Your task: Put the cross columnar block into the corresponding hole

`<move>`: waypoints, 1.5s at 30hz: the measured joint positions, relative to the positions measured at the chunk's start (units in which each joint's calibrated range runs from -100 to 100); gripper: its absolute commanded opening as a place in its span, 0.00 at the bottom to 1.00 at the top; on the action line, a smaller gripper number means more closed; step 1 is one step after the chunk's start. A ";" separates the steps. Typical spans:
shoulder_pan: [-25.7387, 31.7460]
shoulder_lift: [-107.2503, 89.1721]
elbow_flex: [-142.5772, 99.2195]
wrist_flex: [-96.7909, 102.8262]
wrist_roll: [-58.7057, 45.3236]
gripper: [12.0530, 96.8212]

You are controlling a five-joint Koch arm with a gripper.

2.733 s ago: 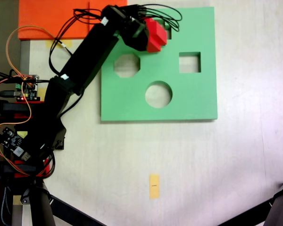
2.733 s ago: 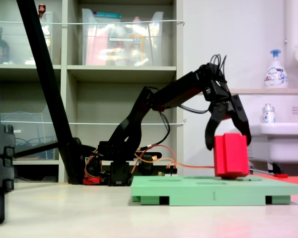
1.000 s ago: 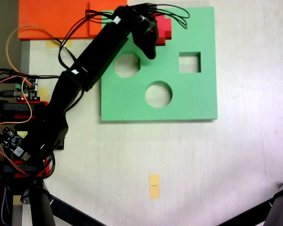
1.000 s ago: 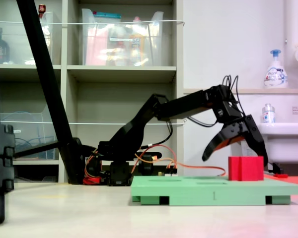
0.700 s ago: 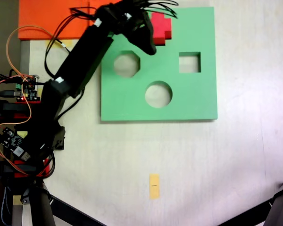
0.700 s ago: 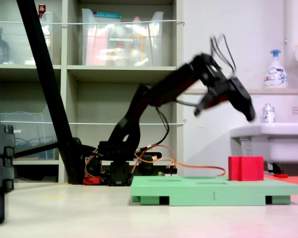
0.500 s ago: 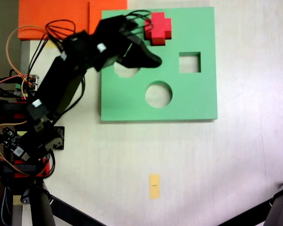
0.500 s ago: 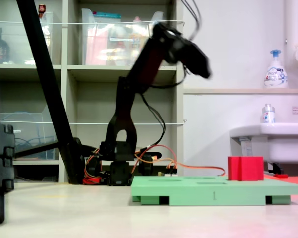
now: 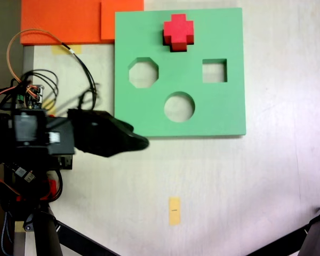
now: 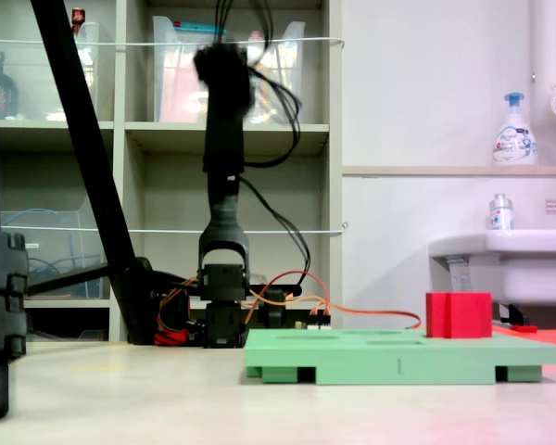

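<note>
The cross columnar block point(image 9: 178, 32), bright red and plus-shaped from above, stands in the corresponding hole at the top middle of the green foam board point(image 9: 218, 112), its upper part standing above the board point(image 10: 403, 354) at lower right. The placing looks done. The gripper point(image 9: 136, 142) hangs at left centre, off the board, holding nothing; whether its jaws are parted I cannot tell.

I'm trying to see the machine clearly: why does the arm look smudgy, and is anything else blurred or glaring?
In the top-down fixed view the claw end is a soft dark smear, while the red block and green board stay crisp under even light. In the side fixed view the arm's top is blurred, and the block is sharp.
</note>
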 measured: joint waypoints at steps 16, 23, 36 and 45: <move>-1.71 -21.48 -112.00 92.80 -9.38 0.43; 0.44 -21.48 -118.47 98.29 -10.21 0.43; 0.68 -21.48 -118.47 98.09 -10.26 0.45; 0.68 -21.48 -118.47 98.09 -10.26 0.45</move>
